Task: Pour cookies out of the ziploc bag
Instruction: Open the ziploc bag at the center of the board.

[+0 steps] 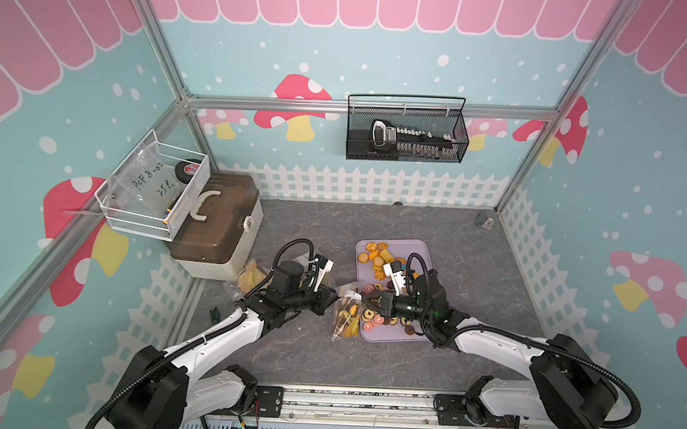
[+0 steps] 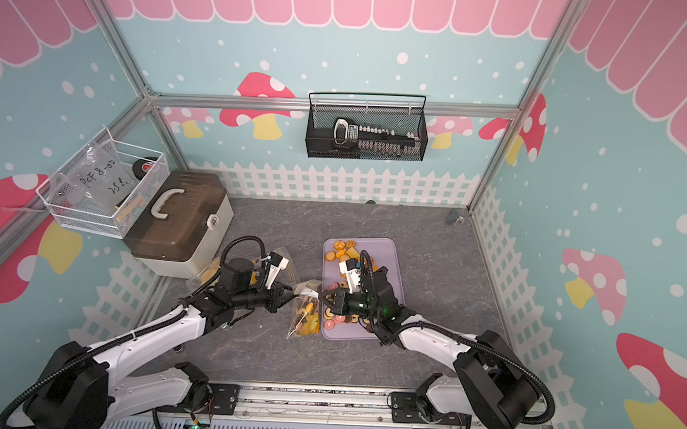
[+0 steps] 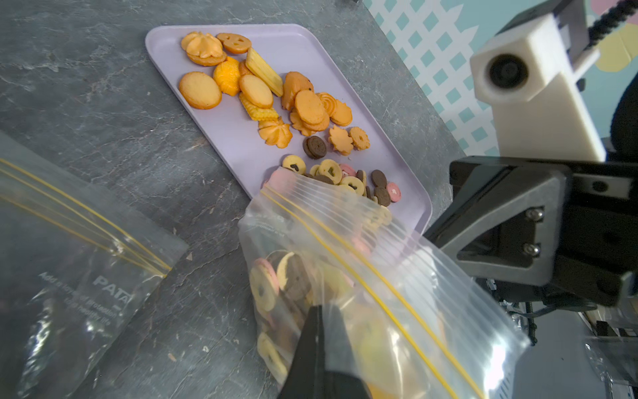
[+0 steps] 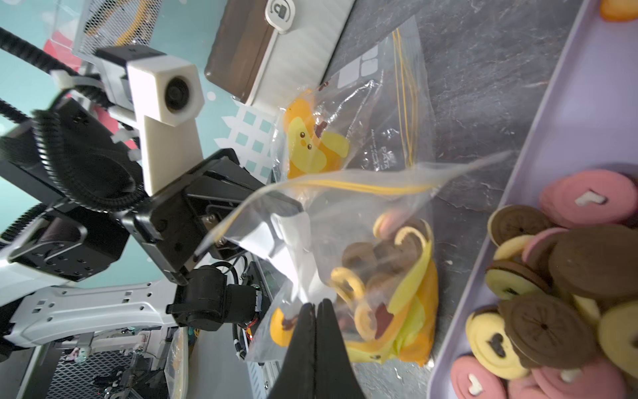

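Observation:
The clear ziploc bag point(image 1: 346, 314) point(image 2: 303, 316) hangs between my two arms, just left of the lilac tray point(image 1: 415, 247) point(image 3: 293, 45). My left gripper point(image 1: 334, 297) point(image 3: 316, 311) is shut on one side of the bag point(image 3: 379, 262). From the opposite side my right gripper point(image 1: 363, 301) point(image 4: 316, 305) is shut on the bag's film point(image 4: 345, 214). Brown, yellow and pink cookies point(image 4: 379, 269) sit inside the bag. Orange cookies point(image 3: 259, 86) point(image 1: 376, 257) lie at the tray's far end, and brown, pink and yellow ones point(image 4: 569, 262) point(image 1: 372, 322) at its near end.
A second plastic bag point(image 4: 310, 145) point(image 1: 249, 279) with yellow duck shapes lies by the brown-lidded box point(image 1: 216, 225). A white wire basket point(image 1: 153, 189) hangs on the left wall. A black mesh basket point(image 1: 406, 134) hangs on the back wall. A small dark object point(image 1: 214, 313) lies near the left arm.

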`<control>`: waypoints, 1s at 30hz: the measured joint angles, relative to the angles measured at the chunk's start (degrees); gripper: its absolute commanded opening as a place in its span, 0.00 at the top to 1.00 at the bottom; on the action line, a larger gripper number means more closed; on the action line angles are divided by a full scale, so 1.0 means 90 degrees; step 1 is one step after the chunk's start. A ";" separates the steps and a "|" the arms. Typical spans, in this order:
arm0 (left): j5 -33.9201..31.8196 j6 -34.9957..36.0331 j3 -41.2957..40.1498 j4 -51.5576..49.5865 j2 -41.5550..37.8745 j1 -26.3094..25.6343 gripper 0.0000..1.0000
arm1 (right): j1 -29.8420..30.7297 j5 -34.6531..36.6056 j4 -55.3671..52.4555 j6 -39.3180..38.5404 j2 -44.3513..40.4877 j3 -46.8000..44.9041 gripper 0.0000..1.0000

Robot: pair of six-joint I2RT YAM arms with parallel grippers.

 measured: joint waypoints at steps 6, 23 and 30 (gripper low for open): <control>-0.0102 0.0029 0.0248 -0.0435 -0.0046 0.0005 1.00 | -0.0005 0.0202 -0.0925 -0.0459 -0.0435 0.0022 0.89; 0.1579 0.0731 0.1343 -0.0993 -0.0083 0.0357 1.00 | -0.0289 0.0024 -0.1719 -0.1957 -0.0505 0.0663 0.27; 0.2089 0.1056 0.2045 -0.1494 0.0386 0.0357 1.00 | -0.0294 -0.0211 -0.0833 -0.2127 0.0029 0.0670 0.23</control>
